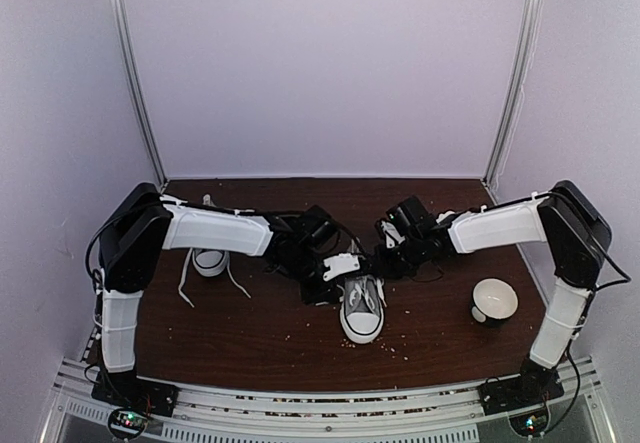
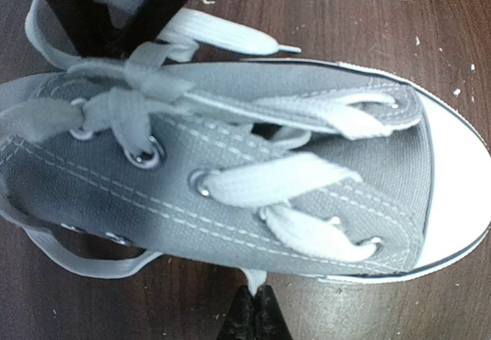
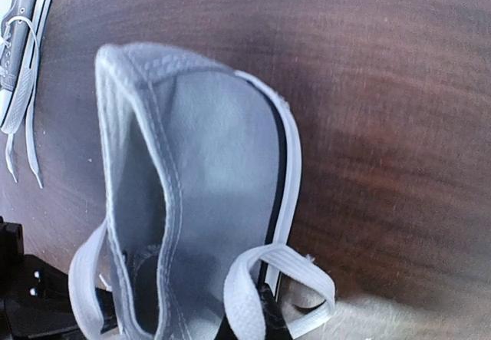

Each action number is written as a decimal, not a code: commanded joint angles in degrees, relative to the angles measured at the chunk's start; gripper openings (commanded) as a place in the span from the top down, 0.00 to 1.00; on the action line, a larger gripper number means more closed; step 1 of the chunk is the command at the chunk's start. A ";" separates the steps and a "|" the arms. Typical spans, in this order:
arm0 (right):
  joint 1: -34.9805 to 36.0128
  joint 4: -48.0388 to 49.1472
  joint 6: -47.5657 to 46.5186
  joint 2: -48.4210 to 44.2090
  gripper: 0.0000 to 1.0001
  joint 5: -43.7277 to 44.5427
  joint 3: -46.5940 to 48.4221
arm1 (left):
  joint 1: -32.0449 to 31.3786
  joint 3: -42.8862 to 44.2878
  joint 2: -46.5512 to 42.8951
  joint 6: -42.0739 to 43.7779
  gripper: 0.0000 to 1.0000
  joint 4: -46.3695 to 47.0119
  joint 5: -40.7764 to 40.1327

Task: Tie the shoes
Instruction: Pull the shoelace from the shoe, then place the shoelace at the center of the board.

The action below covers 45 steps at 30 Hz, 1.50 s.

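At the middle grey sneaker [image 1: 362, 311], pinching the white laces [image 2: 268, 183] with left gripper [image 2: 256, 321] and right gripper [image 3: 257, 318] both closed; could drag the shoe or lose a strand if pulled unevenly.

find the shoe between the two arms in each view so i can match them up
Top external: the centre shoe lies just below the middle of the picture, toe toward the near edge.
Left wrist: it fills the frame, seen from above, with its white toe cap at the right.
Right wrist: it is left of centre, seen from the heel, with its opening toward the camera.
Shared landmark: the dark brown table under it in all three views.
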 commanded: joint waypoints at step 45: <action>16.79 44.06 14.34 -13.42 1.00 19.26 -9.07 | -1.78 -27.49 -43.45 -1.19 1.00 12.62 -2.80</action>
